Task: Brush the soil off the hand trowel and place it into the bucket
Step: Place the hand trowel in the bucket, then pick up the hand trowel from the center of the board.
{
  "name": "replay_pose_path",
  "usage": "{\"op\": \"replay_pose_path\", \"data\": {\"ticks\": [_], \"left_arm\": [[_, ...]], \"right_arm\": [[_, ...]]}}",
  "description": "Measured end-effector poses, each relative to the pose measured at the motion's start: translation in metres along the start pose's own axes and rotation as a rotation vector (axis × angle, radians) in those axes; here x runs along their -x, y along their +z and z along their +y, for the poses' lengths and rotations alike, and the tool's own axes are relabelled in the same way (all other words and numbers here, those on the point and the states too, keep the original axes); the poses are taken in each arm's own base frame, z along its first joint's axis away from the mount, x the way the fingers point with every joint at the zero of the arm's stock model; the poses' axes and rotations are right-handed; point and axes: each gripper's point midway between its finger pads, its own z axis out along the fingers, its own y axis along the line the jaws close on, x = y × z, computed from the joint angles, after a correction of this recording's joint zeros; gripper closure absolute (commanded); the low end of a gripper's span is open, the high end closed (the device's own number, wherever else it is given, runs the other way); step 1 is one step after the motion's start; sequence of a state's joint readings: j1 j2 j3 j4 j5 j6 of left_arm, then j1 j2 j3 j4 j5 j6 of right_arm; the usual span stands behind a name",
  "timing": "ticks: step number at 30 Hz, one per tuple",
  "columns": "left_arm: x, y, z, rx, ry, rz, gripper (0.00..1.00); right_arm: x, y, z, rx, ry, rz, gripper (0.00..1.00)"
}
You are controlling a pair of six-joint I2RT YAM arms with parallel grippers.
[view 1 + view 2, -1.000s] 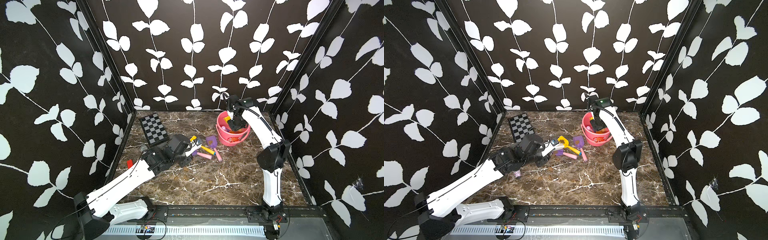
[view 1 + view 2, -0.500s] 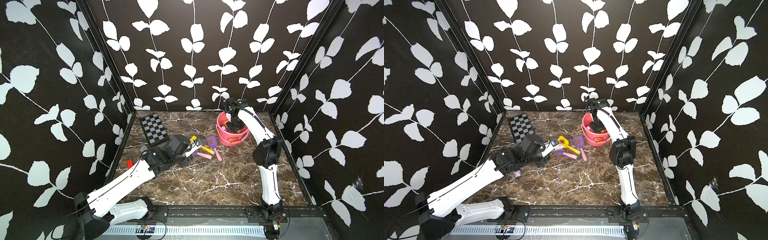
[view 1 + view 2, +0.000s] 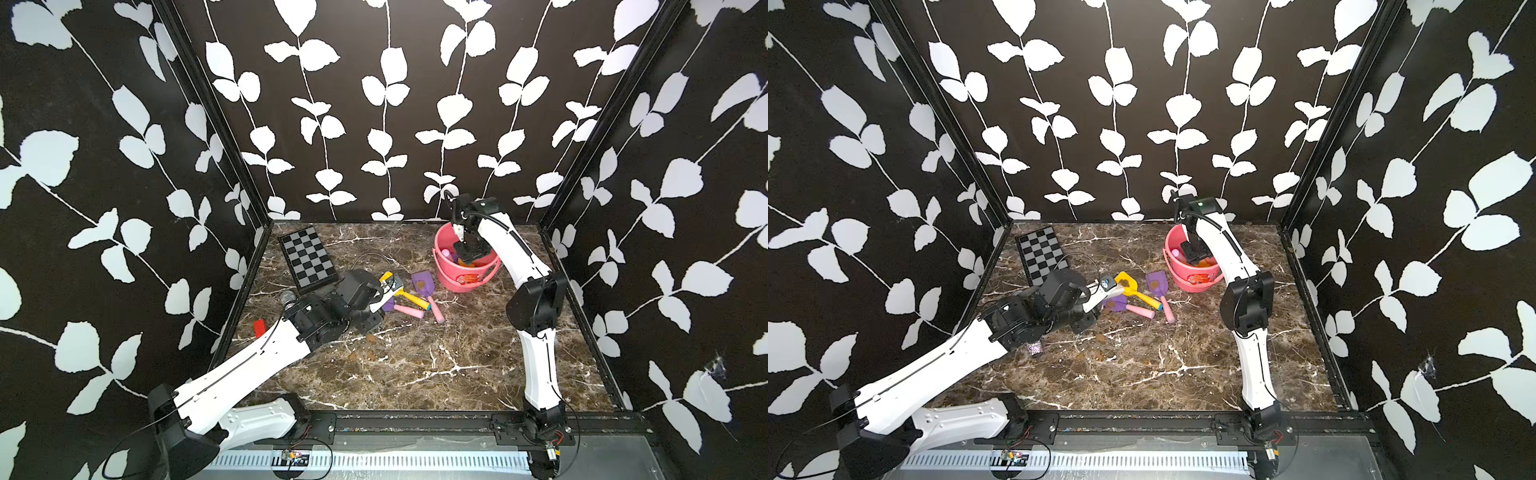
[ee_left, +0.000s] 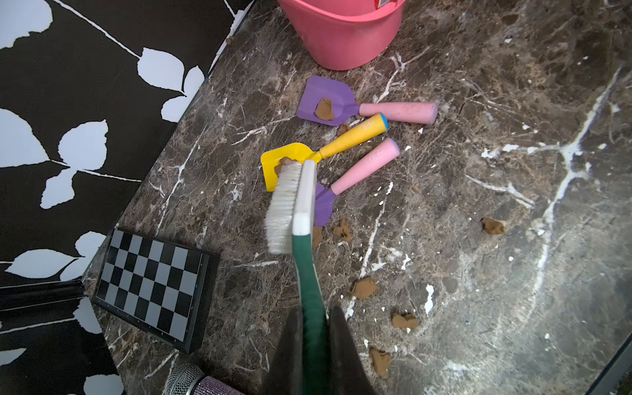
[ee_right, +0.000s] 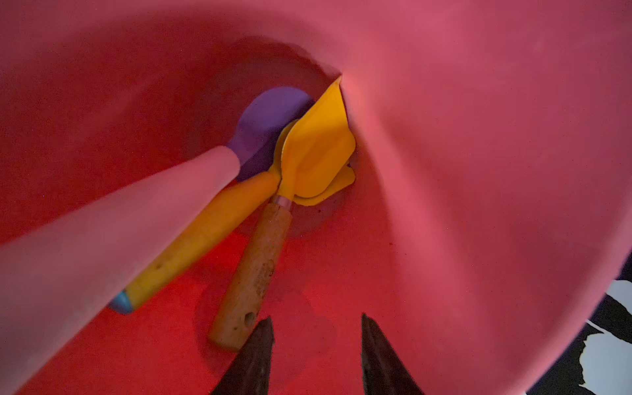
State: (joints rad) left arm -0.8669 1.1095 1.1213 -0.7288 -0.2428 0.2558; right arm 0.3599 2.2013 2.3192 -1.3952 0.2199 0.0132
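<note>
- grips brush (image 4: 301, 191) in shut left gripper (image 4: 313, 342), tip at soil (image 4: 283, 163) on yellow trowel (image 4: 342, 142) blade
- finds that trowel on table (image 4: 478, 239) nearer left arm, handle pointing away toward right arm
- holds right gripper (image 5: 316, 318) parted, empty, inside bucket over wooden-handled trowel (image 5: 253, 270)

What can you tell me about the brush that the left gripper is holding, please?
The brush has a dark green handle, a white head and white bristles along one side; it looks like plastic. The left gripper is shut on the handle, clamping it from both sides. The head reaches out over the blade of the yellow trowel, with the bristle tips at a brown soil clump. Whether they actually touch it cannot be told.
</note>
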Motion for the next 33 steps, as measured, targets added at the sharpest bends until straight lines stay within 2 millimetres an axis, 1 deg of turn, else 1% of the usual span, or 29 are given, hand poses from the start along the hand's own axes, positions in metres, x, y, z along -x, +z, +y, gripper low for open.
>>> {"op": "replay_pose_path", "data": {"ticks": [1,2,4,6,8,9,10,11,12,14,15,16,17,18,20,21,22,25,29,33], "left_arm": [[0.0,0.0,0.001,0.001,-0.01,-0.001,1.0],[-0.001,-0.001,0.002,0.003,-0.027,-0.002,1.0],[-0.004,-0.002,0.007,0.006,-0.064,-0.002,1.0],[-0.008,-0.003,0.014,0.017,-0.112,0.0,1.0],[-0.012,-0.004,0.021,0.025,-0.165,0.001,1.0],[-0.014,-0.005,0.025,0.03,-0.189,0.001,1.0],[-0.017,-0.006,0.029,0.037,-0.219,0.001,1.0],[-0.02,-0.007,0.034,0.044,-0.257,0.001,1.0],[-0.023,-0.008,0.039,0.049,-0.288,0.001,1.0],[-0.032,-0.012,0.054,0.074,-0.377,0.002,1.0],[-0.036,-0.014,0.06,0.087,-0.414,0.003,1.0],[-0.041,-0.015,0.067,0.098,-0.459,0.004,1.0],[-0.047,-0.017,0.073,0.109,-0.502,0.007,1.0],[-0.052,-0.018,0.078,0.117,-0.536,0.011,1.0],[-0.062,-0.02,0.087,0.131,-0.609,0.019,1.0],[-0.064,-0.021,0.089,0.133,-0.637,0.019,1.0],[-0.067,-0.021,0.091,0.135,-0.66,0.019,1.0],[-0.066,-0.021,0.09,0.113,-0.694,0.011,1.0],[-0.063,-0.02,0.086,0.083,-0.71,0.004,1.0],[-0.065,-0.02,0.083,0.07,-0.713,0.012,1.0]], "right_arm": [[0.003,-0.007,-0.001,0.002,0.009,-0.027,0.57],[0.005,-0.018,-0.003,0.009,0.022,-0.068,0.56],[0.007,-0.045,-0.007,0.023,0.047,-0.154,0.56],[0.004,-0.082,-0.009,0.039,0.073,-0.269,0.55],[-0.006,-0.116,-0.007,0.057,0.082,-0.379,0.54],[-0.012,-0.13,-0.002,0.069,0.075,-0.427,0.54],[-0.019,-0.144,0.008,0.089,0.058,-0.483,0.53],[-0.028,-0.156,0.022,0.116,0.03,-0.534,0.52],[-0.035,-0.162,0.035,0.141,0.004,-0.569,0.52],[-0.053,-0.166,0.071,0.218,-0.07,-0.629,0.51],[-0.058,-0.164,0.086,0.249,-0.099,-0.646,0.51],[-0.065,-0.157,0.103,0.284,-0.128,-0.652,0.5],[-0.07,-0.145,0.12,0.319,-0.154,-0.65,0.49],[-0.072,-0.133,0.133,0.34,-0.169,-0.643,0.48],[-0.079,-0.099,0.164,0.386,-0.208,-0.596,0.48],[-0.081,-0.084,0.176,0.4,-0.221,-0.572,0.47],[-0.081,-0.066,0.191,0.414,-0.239,-0.543,0.46],[-0.075,-0.027,0.223,0.433,-0.278,-0.492,0.45],[-0.061,0.012,0.254,0.431,-0.315,-0.457,0.45],[-0.042,0.035,0.27,0.421,-0.338,-0.442,0.46]]}}
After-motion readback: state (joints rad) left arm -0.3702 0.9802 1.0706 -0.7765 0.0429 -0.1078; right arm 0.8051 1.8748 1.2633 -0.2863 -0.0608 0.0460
